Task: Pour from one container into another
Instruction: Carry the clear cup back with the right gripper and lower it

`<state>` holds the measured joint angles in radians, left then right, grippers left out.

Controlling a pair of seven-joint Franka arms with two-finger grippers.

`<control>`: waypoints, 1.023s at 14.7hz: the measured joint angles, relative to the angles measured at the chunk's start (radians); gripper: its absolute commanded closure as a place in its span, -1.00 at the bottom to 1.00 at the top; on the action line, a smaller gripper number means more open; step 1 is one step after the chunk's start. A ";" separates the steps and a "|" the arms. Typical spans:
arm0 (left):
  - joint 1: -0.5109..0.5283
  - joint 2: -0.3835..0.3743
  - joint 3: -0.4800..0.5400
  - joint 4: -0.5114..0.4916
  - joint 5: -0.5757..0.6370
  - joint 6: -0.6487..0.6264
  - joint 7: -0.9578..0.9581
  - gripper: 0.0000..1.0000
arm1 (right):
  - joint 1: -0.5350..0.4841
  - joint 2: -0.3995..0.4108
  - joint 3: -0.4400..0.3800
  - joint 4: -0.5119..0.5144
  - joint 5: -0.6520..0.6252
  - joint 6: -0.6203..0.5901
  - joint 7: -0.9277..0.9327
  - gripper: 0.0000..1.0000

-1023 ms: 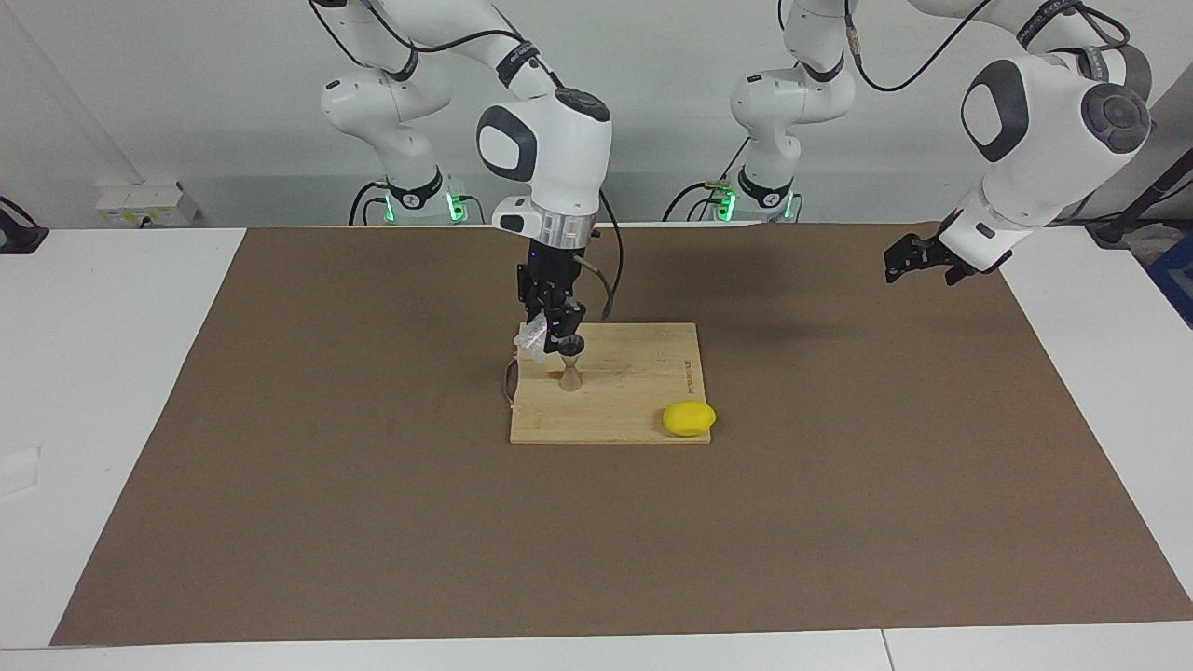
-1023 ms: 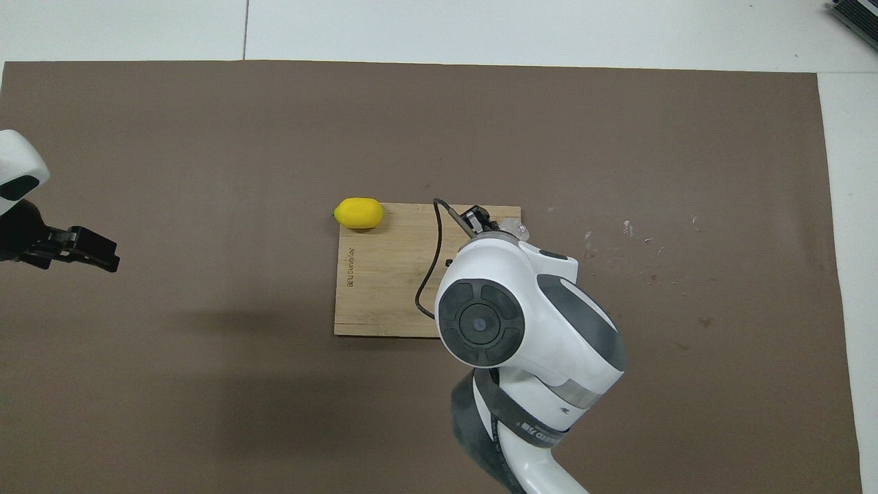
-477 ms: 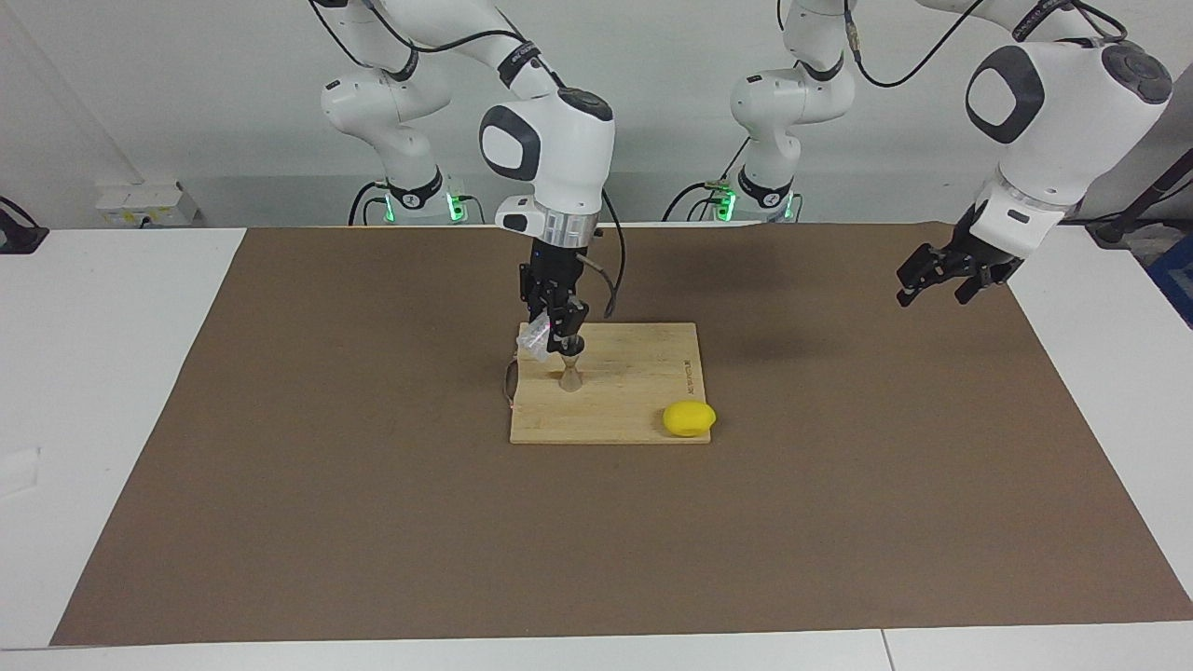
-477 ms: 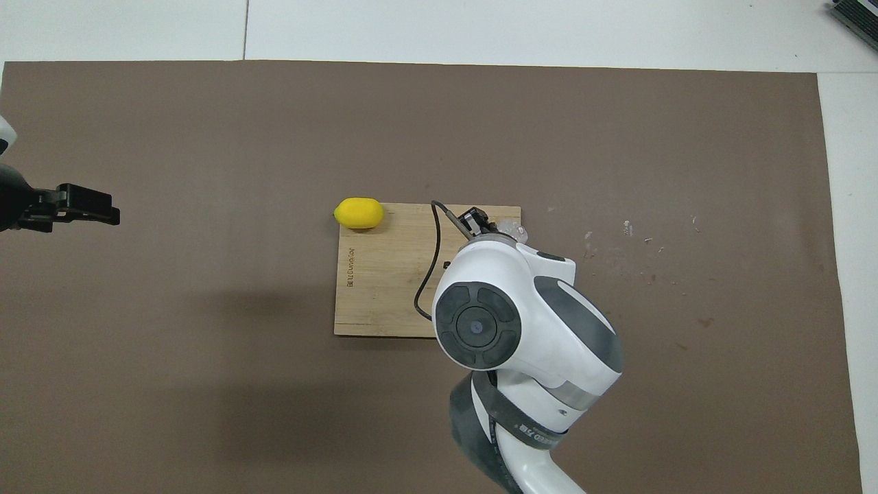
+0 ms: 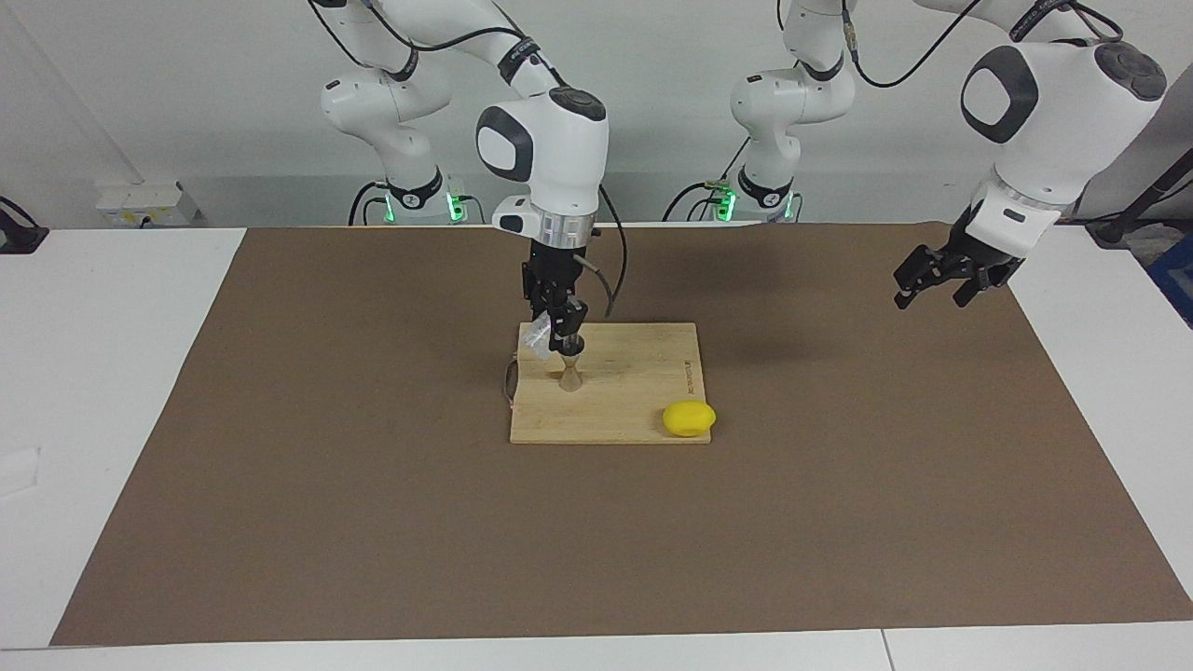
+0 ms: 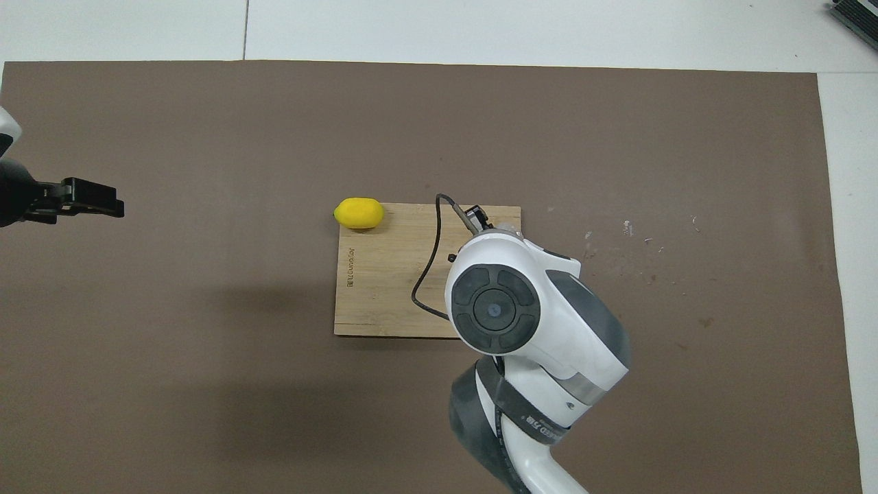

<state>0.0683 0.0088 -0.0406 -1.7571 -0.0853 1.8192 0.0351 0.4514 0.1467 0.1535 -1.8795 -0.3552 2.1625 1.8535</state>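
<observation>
While the small clear see-through plastic cup (image 5: 537, 336) is held tilted in the air, its mouth is turned toward the top cone of the small silvery hourglass-shaped metal jigger (image 5: 571, 367). The cup is seen over the light wooden cutting board (image 5: 634, 410), at the board's edge toward the right arm's end of the table, just above and beside the jigger's upper rim. Whether cup and jigger touch cannot be told. The jigger is stood upright on the board, in the board's half toward the right arm's end. No stream of liquid can be made out between the two.

The right gripper (image 5: 556, 328) is pointed down at a slight tilt over the board, its fingers clamped on the cup. In the overhead view the cup and jigger are almost wholly covered by the right arm's wrist housing; only a sliver of the gripper (image 6: 478, 217) is shown there.

A yellow lemon (image 5: 689, 417) is laid at the board's corner farthest from the robots, toward the left arm's end, partly on the board. The board is set on a brown paper mat (image 5: 373, 522) covering the white table (image 5: 93, 373).

The left gripper (image 5: 946, 278) is held raised over the mat's edge at the left arm's end, well apart from the board, fingers spread and nothing between them. The left arm is waiting.
</observation>
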 measured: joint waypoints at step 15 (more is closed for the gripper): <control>-0.064 0.000 0.068 0.000 0.000 0.005 0.001 -1.00 | -0.321 0.005 -0.007 -0.011 0.657 -0.071 -0.424 0.92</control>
<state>0.0044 0.0088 0.0272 -1.7572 -0.0853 1.8247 0.0358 0.1307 0.1516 0.1462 -1.8906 0.3015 2.0919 1.4295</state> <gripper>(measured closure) 0.000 0.493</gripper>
